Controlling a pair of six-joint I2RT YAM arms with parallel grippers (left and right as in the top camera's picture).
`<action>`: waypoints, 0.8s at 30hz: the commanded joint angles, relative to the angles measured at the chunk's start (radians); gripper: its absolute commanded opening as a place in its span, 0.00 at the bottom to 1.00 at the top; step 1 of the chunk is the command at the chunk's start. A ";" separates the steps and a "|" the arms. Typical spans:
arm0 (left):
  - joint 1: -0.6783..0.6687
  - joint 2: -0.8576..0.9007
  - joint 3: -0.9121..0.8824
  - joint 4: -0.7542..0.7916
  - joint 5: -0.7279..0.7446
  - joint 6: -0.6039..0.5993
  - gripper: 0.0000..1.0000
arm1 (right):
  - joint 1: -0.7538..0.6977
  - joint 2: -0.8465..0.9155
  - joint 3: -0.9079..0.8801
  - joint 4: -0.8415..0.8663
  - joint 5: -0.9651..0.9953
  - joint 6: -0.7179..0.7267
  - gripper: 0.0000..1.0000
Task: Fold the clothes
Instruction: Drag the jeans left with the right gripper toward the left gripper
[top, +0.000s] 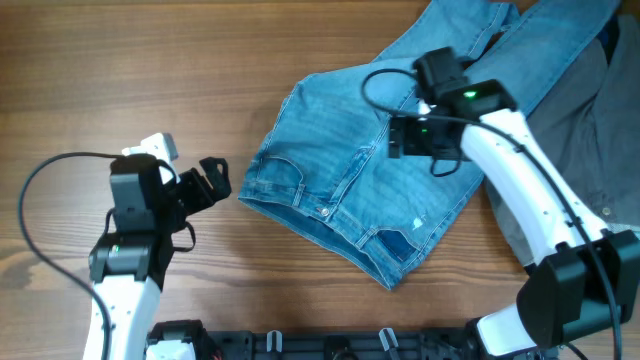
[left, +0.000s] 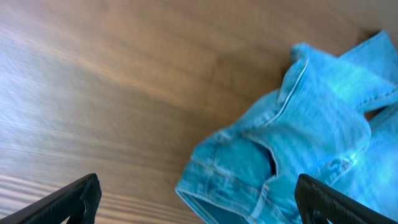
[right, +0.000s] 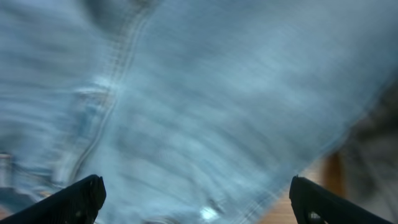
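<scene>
The jeans (top: 340, 170) lie on the table (top: 120, 60) with the waistband (top: 318, 212) toward the robot. Their long axis runs up and to the right, beside a grey cloth (top: 590, 110). The right gripper (top: 400, 138) hangs directly over the seat, jaws spread wide and holding nothing. The left gripper (top: 215, 182), equally wide and empty, sits just left of the waistband's corner, not touching it. Of the 2 arms, the right is nearer.

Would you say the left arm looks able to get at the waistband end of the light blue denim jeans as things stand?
Probably yes. The left claw is open and sits beside the waistband corner of the light blue denim jeans, with only bare wooden table between them.
</scene>
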 joint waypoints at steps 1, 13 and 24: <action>0.002 0.149 0.016 0.002 0.159 -0.107 1.00 | -0.067 -0.025 -0.001 -0.039 0.010 -0.006 1.00; -0.053 0.657 0.016 0.162 0.322 -0.105 0.80 | -0.111 -0.025 -0.001 -0.067 -0.010 -0.023 1.00; 0.094 0.610 0.180 0.042 0.133 -0.097 0.04 | -0.111 -0.025 -0.001 -0.077 0.020 -0.023 1.00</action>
